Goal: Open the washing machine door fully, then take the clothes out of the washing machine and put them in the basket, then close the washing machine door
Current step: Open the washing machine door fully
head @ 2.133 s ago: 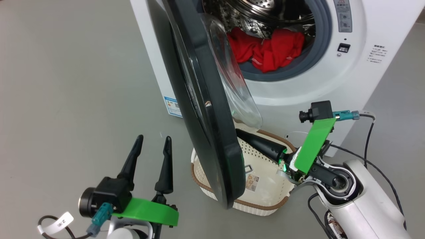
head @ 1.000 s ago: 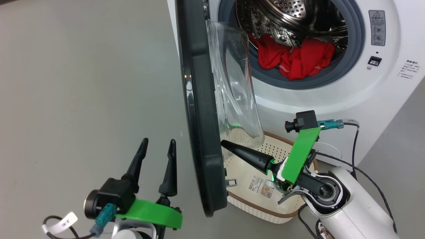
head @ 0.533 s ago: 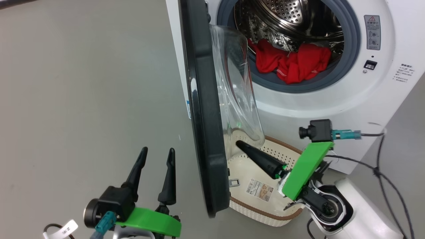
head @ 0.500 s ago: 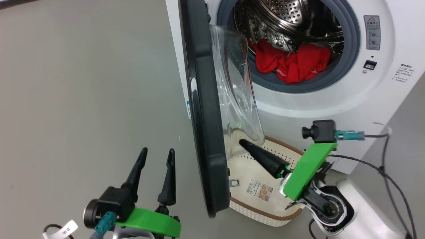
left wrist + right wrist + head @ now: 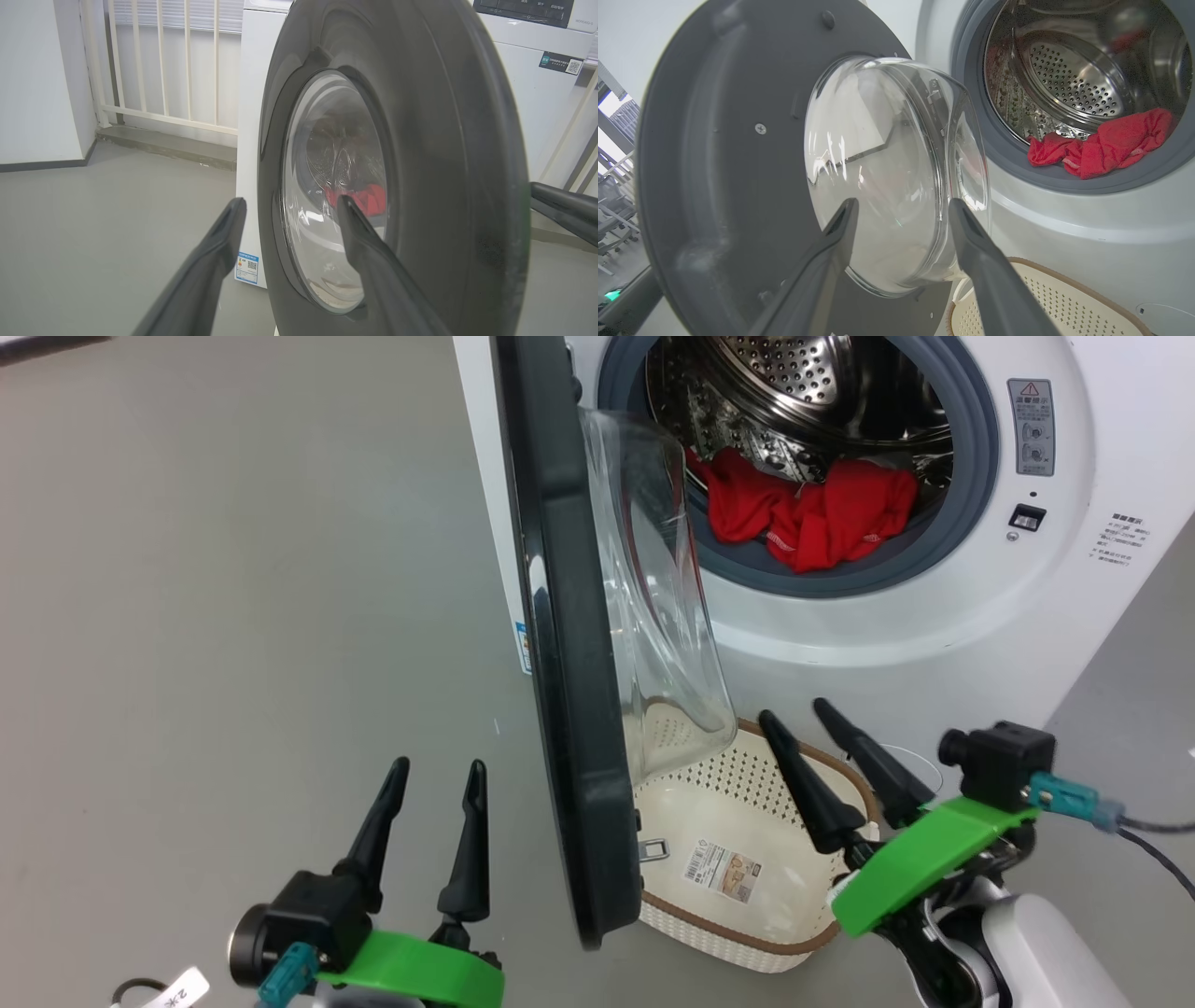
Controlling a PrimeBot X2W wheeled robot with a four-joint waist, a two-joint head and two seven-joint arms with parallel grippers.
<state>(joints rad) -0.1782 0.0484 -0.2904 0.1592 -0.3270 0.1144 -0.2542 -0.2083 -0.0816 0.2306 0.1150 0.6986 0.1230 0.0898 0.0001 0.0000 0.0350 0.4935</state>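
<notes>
The white washing machine (image 5: 934, 644) stands with its black round door (image 5: 569, 709) swung out edge-on to the head view, the clear glass bowl (image 5: 653, 607) facing the drum. Red clothes (image 5: 808, 513) lie at the drum's front lip, and show too as clothes (image 5: 1106, 144). The cream basket (image 5: 728, 775) sits on the floor under the door, with only a paper label on its floor. My right gripper (image 5: 794, 711) is open over the basket's far side, empty, just right of the glass bowl (image 5: 878, 163). My left gripper (image 5: 439, 767) is open and empty, left of the door's outer face (image 5: 444, 140).
Grey floor lies to the left of the machine. A blue label (image 5: 523, 649) marks the machine's lower front corner. White railing (image 5: 163, 60) stands behind it in the left wrist view. The right arm's cable (image 5: 1158, 845) trails at the lower right.
My right gripper was shut with its fingers against the door's lower inner side; it has drawn back to the right and opened. The left gripper has stayed put.
</notes>
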